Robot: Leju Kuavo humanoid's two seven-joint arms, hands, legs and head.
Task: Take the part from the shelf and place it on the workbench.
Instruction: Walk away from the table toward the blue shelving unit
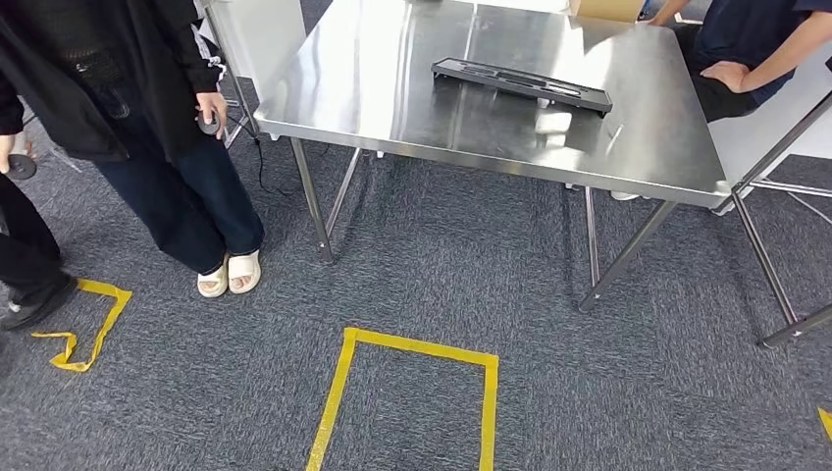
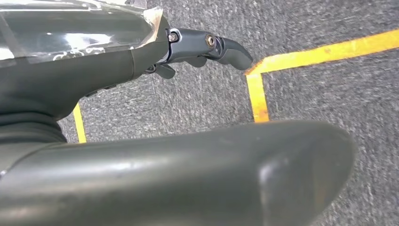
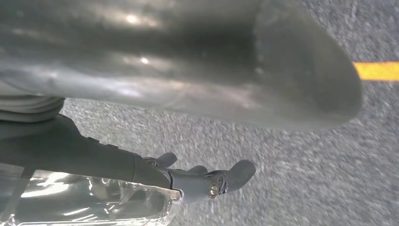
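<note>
Both hands, left hand [image 2: 141,61] and right hand [image 3: 141,174], hang empty, fingers apart, above coarse grey carpet [image 1: 549,294].

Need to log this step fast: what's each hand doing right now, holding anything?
Left hand: open, holds nothing, hanging above the carpet.
Right hand: open, holds nothing, hanging above the carpet.

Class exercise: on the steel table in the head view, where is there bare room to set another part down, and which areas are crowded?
The shiny steel table is bare across its left half, between its left edge and the long black moulded tray. A bare strip also runs along the near edge in front of the tray. The far right corner is crowded: a seated person's arm rests there, beside a cardboard box.
</note>
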